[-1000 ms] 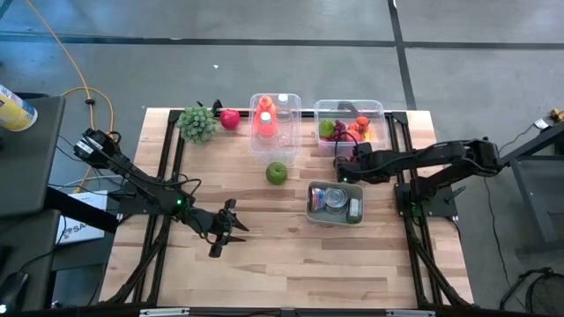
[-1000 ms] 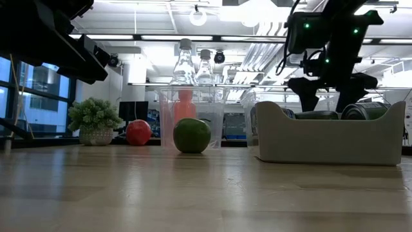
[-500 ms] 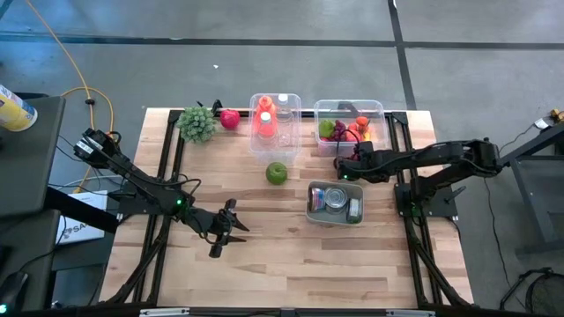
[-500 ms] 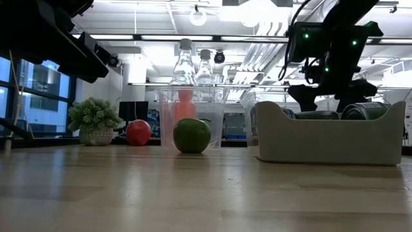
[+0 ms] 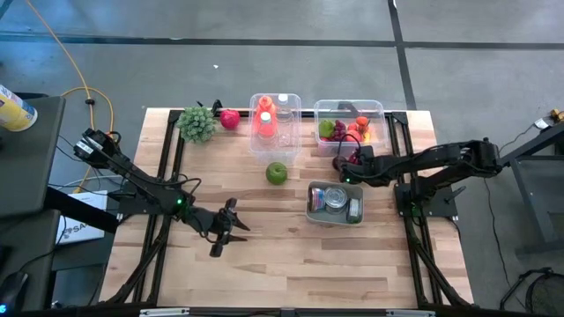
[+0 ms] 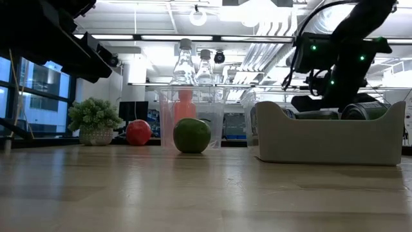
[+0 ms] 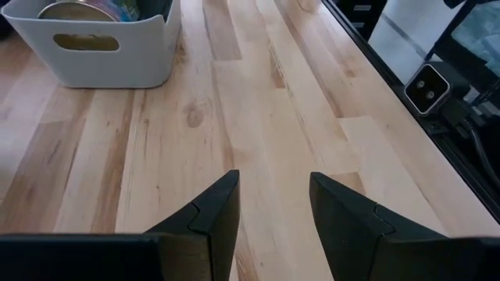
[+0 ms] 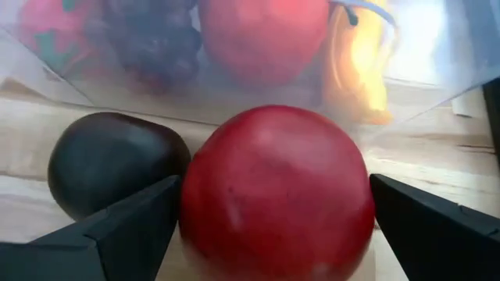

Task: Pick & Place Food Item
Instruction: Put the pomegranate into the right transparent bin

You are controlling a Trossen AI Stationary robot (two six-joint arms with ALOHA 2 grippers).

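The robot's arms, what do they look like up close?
Both are thin, dark, jointed arms. Each ends in a tool with two black wedge-shaped fingers, seen in the left wrist view. Small green lights glow on the right arm and on the left arm. Thin dark cables loop along them.

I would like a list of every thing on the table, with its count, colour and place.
Plant: one, green, far left corner.
Red fruit: one, beside the plant.
Bottle bin: one, clear, far middle; orange and clear bottles inside.
Green apple: one, centre.
Fruit bin: one, clear, far right; mixed fruit inside.
Can bin: one, white, near the right arm.
Red apple: one, between the right fingers.
Dark fruit: one, beside it.
Left gripper: open, empty, near left.
Right gripper: at the fruit bin's front.
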